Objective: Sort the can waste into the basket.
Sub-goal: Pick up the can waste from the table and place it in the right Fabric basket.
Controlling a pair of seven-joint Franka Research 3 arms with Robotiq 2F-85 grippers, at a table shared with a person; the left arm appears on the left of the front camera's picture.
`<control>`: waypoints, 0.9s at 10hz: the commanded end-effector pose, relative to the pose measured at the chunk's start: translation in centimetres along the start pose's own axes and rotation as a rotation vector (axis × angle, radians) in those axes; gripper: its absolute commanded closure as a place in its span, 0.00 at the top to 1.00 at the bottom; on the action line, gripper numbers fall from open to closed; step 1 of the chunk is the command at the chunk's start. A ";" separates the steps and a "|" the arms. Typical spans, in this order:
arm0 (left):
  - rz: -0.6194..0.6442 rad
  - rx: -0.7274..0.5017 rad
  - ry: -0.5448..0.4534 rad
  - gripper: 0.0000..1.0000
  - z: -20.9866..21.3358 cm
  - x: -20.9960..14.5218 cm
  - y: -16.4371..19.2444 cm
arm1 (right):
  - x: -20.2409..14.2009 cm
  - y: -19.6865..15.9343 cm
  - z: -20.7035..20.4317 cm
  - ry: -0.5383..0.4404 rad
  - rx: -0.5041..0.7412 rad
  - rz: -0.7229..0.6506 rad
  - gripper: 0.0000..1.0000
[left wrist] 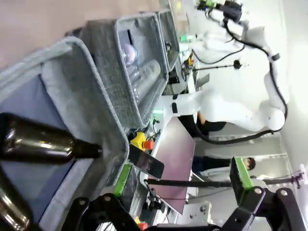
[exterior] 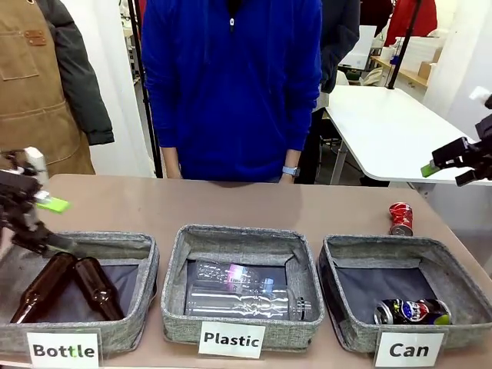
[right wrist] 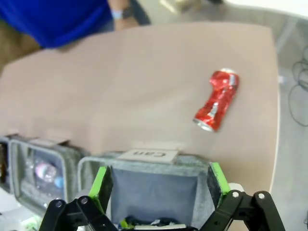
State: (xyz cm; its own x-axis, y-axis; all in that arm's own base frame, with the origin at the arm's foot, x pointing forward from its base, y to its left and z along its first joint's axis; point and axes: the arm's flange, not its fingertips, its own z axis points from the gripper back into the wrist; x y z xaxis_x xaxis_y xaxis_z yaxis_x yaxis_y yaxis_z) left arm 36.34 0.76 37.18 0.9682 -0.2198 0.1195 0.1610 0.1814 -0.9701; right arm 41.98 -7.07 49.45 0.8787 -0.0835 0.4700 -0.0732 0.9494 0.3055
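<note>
The shiny red crushed can (exterior: pixel 400 218) (right wrist: pixel 217 99) lies on the bare table just behind the grey Can basket (exterior: pixel 384 247) (right wrist: pixel 91 169). The dark blue can (exterior: pixel 411 311) lies inside that basket at its front; a sliver of the blue can (right wrist: pixel 149 222) shows between my right fingers. My right gripper (exterior: pixel 444 175) (right wrist: pixel 159 192) hangs open and empty high above the table's right end, over the basket. My left gripper (exterior: pixel 58 224) (left wrist: pixel 182 185) is open and empty too, hovering over the far left of the Bottle basket.
The Bottle basket (exterior: pixel 115 240) holds two brown bottles (exterior: pixel 69 288). Clear plastic bottles (exterior: pixel 242 296) fill the Plastic basket (exterior: pixel 231 233). A person in a blue top (exterior: pixel 231 84) stands at the far edge, arms down. Bare table stretches behind the baskets.
</note>
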 end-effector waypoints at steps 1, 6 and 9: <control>-0.005 -0.018 -0.050 1.00 -2.5 0.6 1.1 | 1.3 -0.2 0.2 -0.049 -0.002 -0.048 1.00; 0.007 -0.002 0.003 1.00 -2.0 0.5 0.6 | 0.9 0.4 -1.0 0.036 -0.147 0.000 1.00; 0.007 -0.002 0.003 1.00 -2.0 0.5 0.6 | 7.5 -0.3 -5.5 0.187 -0.347 0.035 1.00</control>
State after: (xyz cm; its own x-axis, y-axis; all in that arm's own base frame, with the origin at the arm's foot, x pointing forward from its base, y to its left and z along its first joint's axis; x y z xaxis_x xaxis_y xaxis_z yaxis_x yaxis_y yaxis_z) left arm 36.73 -1.53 35.87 0.9713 -0.2110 0.1101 0.1508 0.1881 -0.9705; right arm 47.50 -6.65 47.49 0.9245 -0.0302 0.3799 0.0077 0.9981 0.0604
